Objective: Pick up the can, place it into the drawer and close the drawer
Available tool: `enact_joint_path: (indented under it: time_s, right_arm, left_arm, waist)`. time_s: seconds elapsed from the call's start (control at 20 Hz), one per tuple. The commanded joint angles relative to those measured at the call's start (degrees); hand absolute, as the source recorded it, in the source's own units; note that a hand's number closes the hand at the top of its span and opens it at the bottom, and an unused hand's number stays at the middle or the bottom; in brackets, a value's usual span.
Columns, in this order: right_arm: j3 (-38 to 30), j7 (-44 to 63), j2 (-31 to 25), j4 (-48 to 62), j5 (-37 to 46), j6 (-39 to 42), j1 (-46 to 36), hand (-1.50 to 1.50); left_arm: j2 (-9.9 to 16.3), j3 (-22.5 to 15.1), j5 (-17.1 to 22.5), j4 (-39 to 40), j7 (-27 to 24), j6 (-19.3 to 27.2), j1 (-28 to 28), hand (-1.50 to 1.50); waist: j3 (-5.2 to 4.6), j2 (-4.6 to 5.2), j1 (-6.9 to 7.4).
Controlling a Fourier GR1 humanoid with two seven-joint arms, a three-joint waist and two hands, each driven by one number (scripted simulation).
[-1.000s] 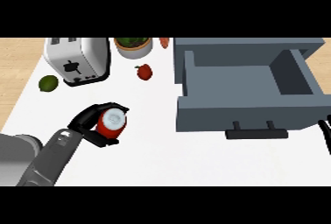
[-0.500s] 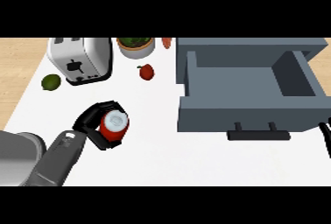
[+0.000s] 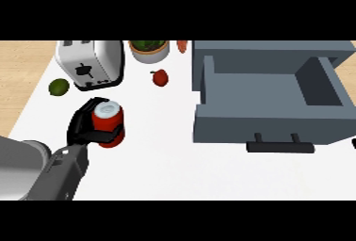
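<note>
The red can (image 3: 111,126) with a white top is held upright just above the white counter at the left. My left hand (image 3: 82,127) is curled round it from the left side, and black fingers (image 3: 104,136) wrap across its front. The grey drawer (image 3: 230,123) is pulled open at the right, its inside bare, with a dark handle (image 3: 279,146) on its front. The can is well left of the drawer. A bit of my right hand shows at the right edge.
A silver toaster (image 3: 92,63) stands behind the can. Left of the toaster lies a green lime (image 3: 59,86). A potted plant (image 3: 148,49) and a small red fruit (image 3: 160,77) sit at the back, between toaster and drawer.
My left hand has moved to the left and farther from me with the can in it. The drawer has not moved.
</note>
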Motion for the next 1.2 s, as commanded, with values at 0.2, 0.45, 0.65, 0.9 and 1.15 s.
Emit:
enact_joint_path:
  time_s: [0.2,0.45,0.65,0.9,1.15]
  right_arm:
    - [-0.7,-1.6,0.7,0.3,-0.1,1.2,0.8,-1.50]
    - [-1.0,1.1,0.3,-1.0,-1.0,-0.5,-2.1,-1.50]
    - [-2.0,-0.3,-0.8,-0.5,-2.3,0.5,-0.9,-1.50]
    - [-1.0,-2.2,0.0,1.5,-0.4,1.3,-0.2,-1.50]
    - [-0.8,-1.5,0.8,-0.7,-0.4,0.8,0.4,-1.50]
  left_arm:
    - [-7.8,-6.8,0.4,-27.8,14.0,7.8,8.5,1.50]
    - [-7.6,-10.7,-0.9,-39.9,25.3,10.1,6.3,1.50]
    - [-10.1,-14.5,-2.8,-40.4,29.3,17.5,0.1,1.50]
    - [-10.1,-18.6,-3.7,-50.6,43.2,17.5,-2.4,1.50]
    - [-10.2,-21.9,-4.4,-49.1,48.8,22.6,-11.0,1.50]
  waist:
    - [-0.01,0.05,-0.29]
    - [-0.05,0.21,-0.60]
    - [-0.07,0.39,-1.38]
    - [-0.06,0.35,-1.07]
    - [-0.06,0.37,-1.29]
